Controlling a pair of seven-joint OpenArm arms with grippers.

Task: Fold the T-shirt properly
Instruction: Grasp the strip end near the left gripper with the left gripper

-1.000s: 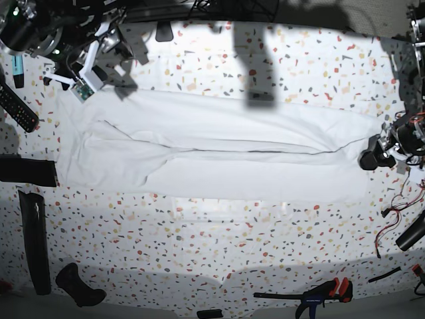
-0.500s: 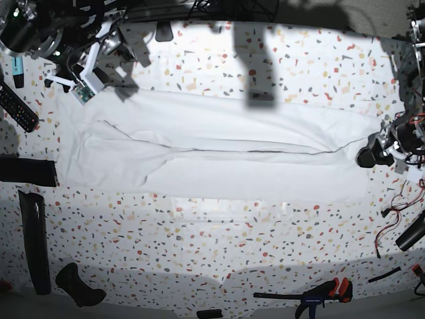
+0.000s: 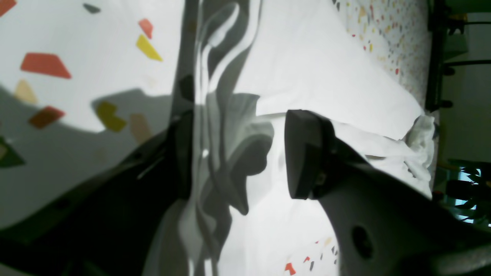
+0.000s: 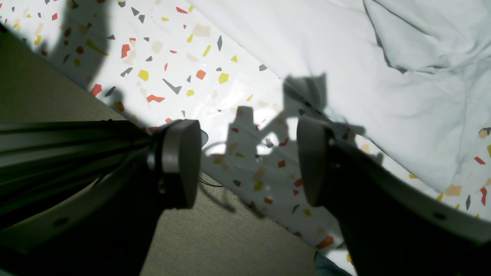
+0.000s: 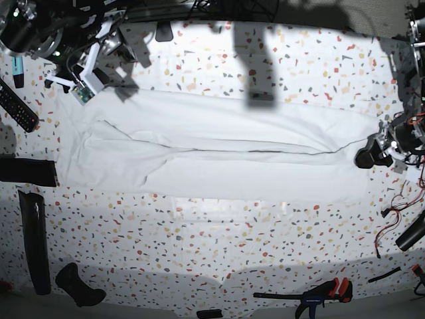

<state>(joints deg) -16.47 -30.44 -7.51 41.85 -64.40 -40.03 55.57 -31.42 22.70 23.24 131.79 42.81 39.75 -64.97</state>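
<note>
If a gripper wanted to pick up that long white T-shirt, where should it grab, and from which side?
Probably at a short end, coming in from outside along the table. The T-shirt lies as a long flat band, so its middle offers nothing to pinch, while the end by the left gripper bunches into raised layered folds between its open jaws. The right gripper hangs open over bare table off the other end.

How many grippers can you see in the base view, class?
2: the right gripper at the shirt's top-left corner, the left gripper at its right end.
</note>
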